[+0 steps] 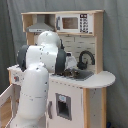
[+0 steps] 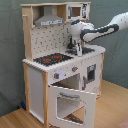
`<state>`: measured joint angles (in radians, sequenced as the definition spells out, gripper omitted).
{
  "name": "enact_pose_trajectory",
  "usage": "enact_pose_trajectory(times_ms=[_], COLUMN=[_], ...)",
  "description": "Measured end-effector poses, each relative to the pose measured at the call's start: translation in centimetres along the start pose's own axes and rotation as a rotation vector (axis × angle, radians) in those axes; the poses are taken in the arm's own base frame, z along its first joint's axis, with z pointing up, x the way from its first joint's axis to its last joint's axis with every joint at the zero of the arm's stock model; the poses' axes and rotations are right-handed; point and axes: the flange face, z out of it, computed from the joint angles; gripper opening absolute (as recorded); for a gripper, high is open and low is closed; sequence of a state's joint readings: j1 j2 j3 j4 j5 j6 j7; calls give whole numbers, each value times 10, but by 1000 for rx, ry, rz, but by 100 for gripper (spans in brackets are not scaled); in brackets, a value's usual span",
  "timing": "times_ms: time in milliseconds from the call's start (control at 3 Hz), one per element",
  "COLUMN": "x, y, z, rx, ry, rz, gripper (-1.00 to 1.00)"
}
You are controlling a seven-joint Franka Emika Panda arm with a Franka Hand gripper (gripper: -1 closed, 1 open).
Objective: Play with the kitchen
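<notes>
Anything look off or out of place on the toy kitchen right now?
Only the white oven door of the white and light wood play kitchen: in the second exterior view it hangs open, swung out sideways. The gripper is over the sink area. Nothing looks spilled or broken.

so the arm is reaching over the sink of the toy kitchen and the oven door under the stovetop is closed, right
Not quite: the oven door is open, swung out sideways, as the second exterior view shows. The rest holds: the arm reaches over the sink side of the kitchen, with its gripper beside the faucet.
</notes>
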<state>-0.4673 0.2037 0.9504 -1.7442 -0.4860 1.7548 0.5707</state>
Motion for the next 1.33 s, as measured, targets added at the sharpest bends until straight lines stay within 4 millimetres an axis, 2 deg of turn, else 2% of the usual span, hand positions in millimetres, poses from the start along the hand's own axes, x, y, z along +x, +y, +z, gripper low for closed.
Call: enact_pose_trajectory(times_ms=[667,1000,1333], x=[-27,-48,-71], y=[-9,-39,-84], z=[-74,-119,-143], rx=[-64,-41,18], ry=[21,86,144], rz=[-5,-55,-139], gripper=[-100,-100,-100])
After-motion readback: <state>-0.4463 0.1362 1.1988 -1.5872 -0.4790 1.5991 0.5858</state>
